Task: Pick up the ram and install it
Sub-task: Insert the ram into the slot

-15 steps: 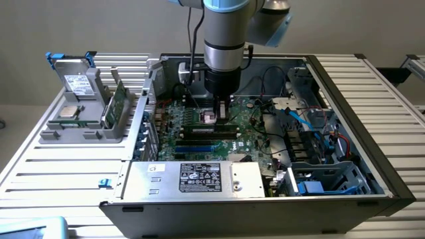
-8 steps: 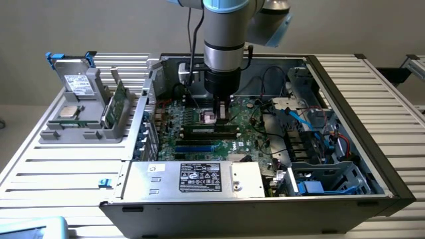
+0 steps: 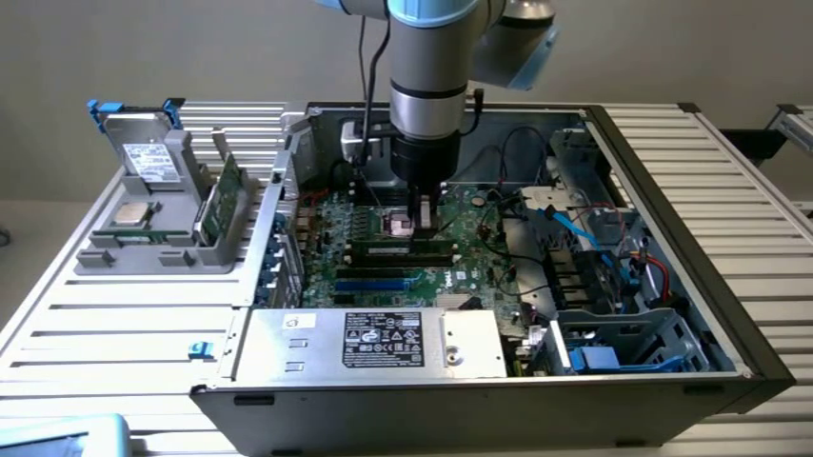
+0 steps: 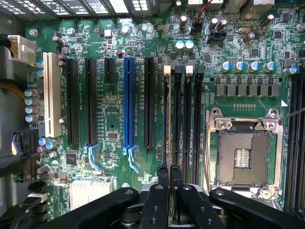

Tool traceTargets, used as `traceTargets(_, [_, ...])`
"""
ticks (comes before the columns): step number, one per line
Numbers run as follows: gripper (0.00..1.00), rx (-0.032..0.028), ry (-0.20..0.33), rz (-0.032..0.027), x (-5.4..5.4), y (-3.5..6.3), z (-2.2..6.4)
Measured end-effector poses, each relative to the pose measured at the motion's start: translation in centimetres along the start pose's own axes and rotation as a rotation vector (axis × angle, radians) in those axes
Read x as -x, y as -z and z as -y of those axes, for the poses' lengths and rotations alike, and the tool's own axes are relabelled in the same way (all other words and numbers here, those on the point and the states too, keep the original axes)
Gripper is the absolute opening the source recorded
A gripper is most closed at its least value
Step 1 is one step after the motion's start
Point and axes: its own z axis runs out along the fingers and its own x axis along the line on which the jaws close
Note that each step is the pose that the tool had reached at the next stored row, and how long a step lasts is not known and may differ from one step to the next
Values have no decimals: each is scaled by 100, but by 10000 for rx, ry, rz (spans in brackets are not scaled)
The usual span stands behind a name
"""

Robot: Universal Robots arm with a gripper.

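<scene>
From across the room, in the exterior view, the arm (image 3: 429, 86) reaches straight down into the open computer case (image 3: 718, 286) on the slatted surface (image 3: 114, 324). Its fingers (image 3: 426, 221) are drawn almost together just over the motherboard (image 3: 381, 286). Directly at six o'clock from their tips sits a long stick with dark chips that I take to be the ram (image 3: 402, 250), lined up along the black slots, and the fingers seem pinched on its upper edge. At nine o'clock from the case, a grey holder (image 3: 152, 257) carries a boxy drive (image 3: 150, 162), a square processor chip (image 3: 133, 211) and another upright green board (image 3: 224, 202). In the wrist view, the fingers sit tight on a thin edge that runs along a black slot between the blue slot (image 4: 128, 102) and the bare processor socket (image 4: 242, 155). I judge the pick-up done and the ram brought to its slot. Whether it is pressed home, I cannot tell.
</scene>
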Motion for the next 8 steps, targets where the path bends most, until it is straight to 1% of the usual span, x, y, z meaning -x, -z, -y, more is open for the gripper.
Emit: traceTargets(8, [13,-9,0,0,-4,-16,-5])
